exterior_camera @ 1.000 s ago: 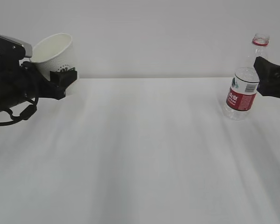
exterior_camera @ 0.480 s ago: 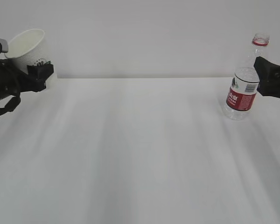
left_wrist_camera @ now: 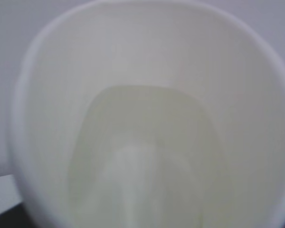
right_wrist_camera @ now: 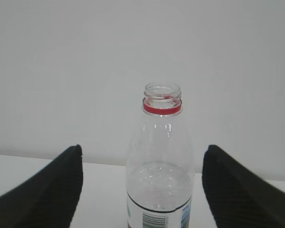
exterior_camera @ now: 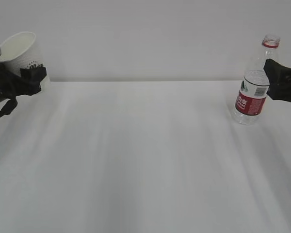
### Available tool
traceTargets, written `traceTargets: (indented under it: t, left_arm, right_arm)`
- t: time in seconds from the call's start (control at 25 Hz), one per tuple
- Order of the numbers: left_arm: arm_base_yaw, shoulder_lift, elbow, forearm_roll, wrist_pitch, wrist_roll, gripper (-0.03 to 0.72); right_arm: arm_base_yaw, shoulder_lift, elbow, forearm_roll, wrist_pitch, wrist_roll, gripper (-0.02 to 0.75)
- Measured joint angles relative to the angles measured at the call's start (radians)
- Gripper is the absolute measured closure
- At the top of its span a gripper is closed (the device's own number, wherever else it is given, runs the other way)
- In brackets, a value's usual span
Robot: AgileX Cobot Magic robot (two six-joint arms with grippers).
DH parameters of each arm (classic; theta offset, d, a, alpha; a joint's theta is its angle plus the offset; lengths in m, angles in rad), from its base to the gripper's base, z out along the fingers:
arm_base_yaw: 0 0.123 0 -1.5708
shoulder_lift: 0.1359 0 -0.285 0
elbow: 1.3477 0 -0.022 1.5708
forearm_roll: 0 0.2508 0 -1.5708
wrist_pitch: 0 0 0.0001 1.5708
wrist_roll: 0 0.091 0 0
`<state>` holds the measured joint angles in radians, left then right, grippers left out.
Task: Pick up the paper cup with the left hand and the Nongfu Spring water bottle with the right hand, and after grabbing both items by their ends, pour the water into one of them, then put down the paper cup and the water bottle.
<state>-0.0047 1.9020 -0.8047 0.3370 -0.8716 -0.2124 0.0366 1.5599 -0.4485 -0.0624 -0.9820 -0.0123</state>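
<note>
Left hand [exterior_camera: 31,77]: far left edge of the table [exterior_camera: 145,155], jaws clamped on the paper cup [exterior_camera: 20,51], held clear of the surface, tilted.
Cup inside [left_wrist_camera: 142,156]: pale yellowish water.
Right hand [exterior_camera: 276,80]: jaws spread, flanking the Nongfu Spring water bottle [exterior_camera: 253,82], not gripping.
Bottle: upright on table, far right, uncapped.

White paper cup [exterior_camera: 18,51] tilted, raised at far left, water [left_wrist_camera: 142,156] inside, uncapped red-labelled bottle [exterior_camera: 254,82] upright on right
</note>
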Motion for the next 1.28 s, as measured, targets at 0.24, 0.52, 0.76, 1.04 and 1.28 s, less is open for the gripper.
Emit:
traceTargets:
  t: [0.24, 0.52, 0.76, 1.04, 1.28]
  left_arm:
    - [0.005, 0.0, 0.0, -0.088, 0.0, 0.042, 0.231]
    - [0.023, 0.0, 0.0, -0.115, 0.0, 0.073, 0.235]
    - [0.064, 0.0, 0.0, -0.119, 0.0, 0.077, 0.238]
    - [0.105, 0.0, 0.0, -0.121, 0.0, 0.077, 0.239]
    - [0.114, 0.051, 0.0, -0.121, -0.014, 0.079, 0.24]
  right_arm:
    - [0.0, 0.0, 0.0, 0.0, 0.0, 0.0, 0.15]
    - [0.0, 0.0, 0.0, 0.0, 0.0, 0.0, 0.15]
    - [0.0, 0.0, 0.0, 0.0, 0.0, 0.0, 0.15]
    - [0.0, 0.0, 0.0, 0.0, 0.0, 0.0, 0.151]
    - [0.0, 0.0, 0.0, 0.0, 0.0, 0.002, 0.15]
